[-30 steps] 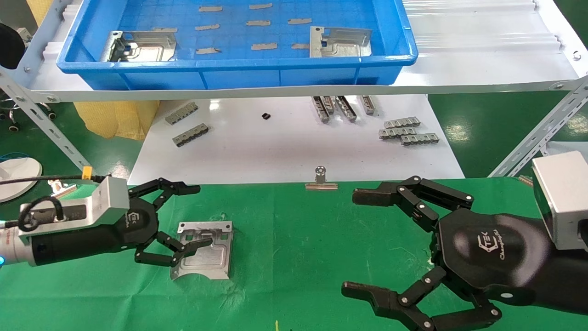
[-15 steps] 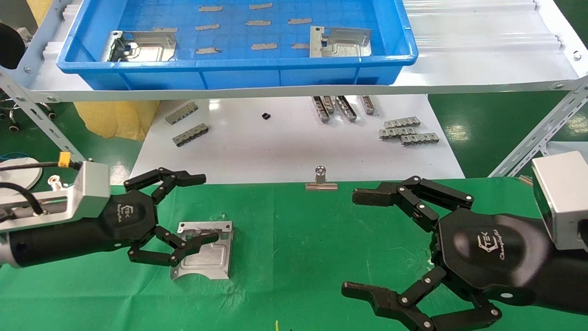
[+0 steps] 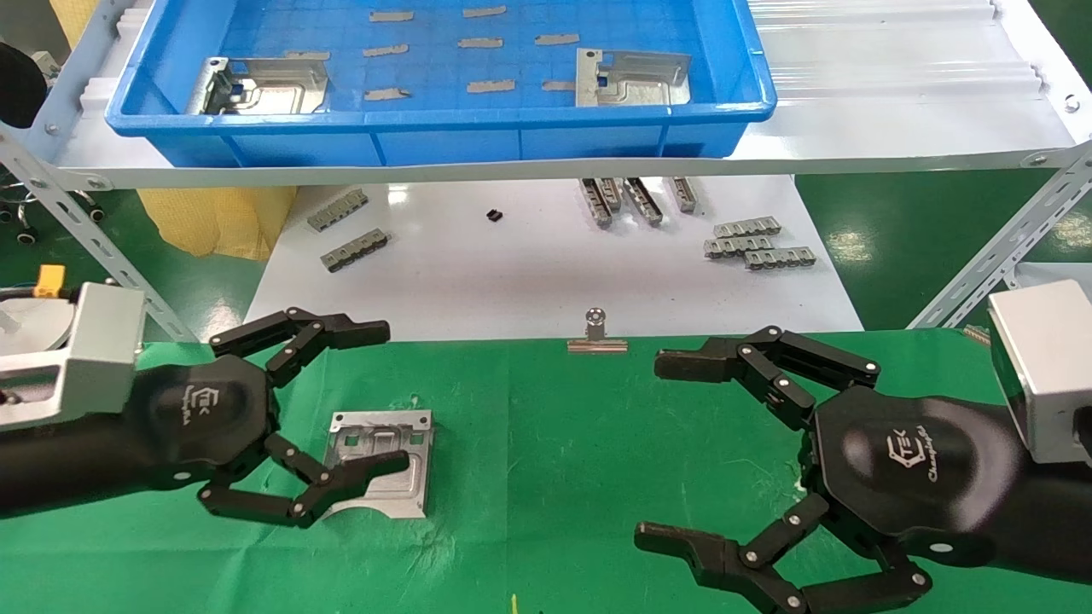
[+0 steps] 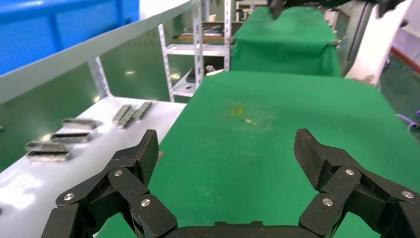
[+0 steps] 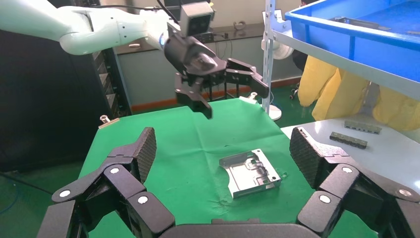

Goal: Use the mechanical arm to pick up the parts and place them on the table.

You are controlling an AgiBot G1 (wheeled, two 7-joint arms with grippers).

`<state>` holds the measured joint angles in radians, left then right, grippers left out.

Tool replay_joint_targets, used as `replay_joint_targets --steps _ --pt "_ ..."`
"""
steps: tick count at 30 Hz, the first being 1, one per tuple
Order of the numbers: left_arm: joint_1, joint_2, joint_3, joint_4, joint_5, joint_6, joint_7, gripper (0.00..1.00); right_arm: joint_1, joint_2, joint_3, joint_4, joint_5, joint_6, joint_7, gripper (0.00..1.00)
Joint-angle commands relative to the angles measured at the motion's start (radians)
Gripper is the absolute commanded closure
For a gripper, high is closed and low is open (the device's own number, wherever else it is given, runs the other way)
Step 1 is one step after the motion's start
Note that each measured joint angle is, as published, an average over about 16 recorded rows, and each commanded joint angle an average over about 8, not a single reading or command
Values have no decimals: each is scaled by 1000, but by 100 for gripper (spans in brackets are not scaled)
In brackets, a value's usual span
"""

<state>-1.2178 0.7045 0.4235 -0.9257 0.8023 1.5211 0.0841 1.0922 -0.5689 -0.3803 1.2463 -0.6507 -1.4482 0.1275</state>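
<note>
One silver part (image 3: pixel 384 435) lies flat on the green table (image 3: pixel 554 477), left of centre; it also shows in the right wrist view (image 5: pixel 250 173). My left gripper (image 3: pixel 386 396) is open and empty, raised above the cloth just left of that part, with its lower finger overlapping the part's near edge in the head view. Its own view (image 4: pixel 228 151) shows only green cloth between the fingers. My right gripper (image 3: pixel 661 452) is open and empty, high at the right; it also shows in its own view (image 5: pixel 224 146). Two more parts (image 3: pixel 260 85) (image 3: pixel 631 78) lie in the blue bin (image 3: pixel 444 119).
The bin stands on a white shelf (image 3: pixel 896 102) with slanted metal struts (image 3: pixel 998 247) at both sides. Below it, grey slotted strips (image 3: pixel 751 243) lie on a glossy white tabletop (image 3: pixel 512 273). A silver binder clip (image 3: pixel 596 334) holds the cloth's far edge.
My left gripper has drawn back to the left and risen away from the part, which stays flat on the cloth. The right arm has not moved.
</note>
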Motion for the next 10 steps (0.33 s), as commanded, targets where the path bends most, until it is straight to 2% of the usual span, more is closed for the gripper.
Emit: replay_joint_targets --steps 1,10 --pt "18 -12 -18 -44 -9 -3 -34 0 0 0 0 0 0 0 0 0" --pt "84 -54 -84 -209 -42 -15 -159 0 0 0 0 0 0 0 0 0"
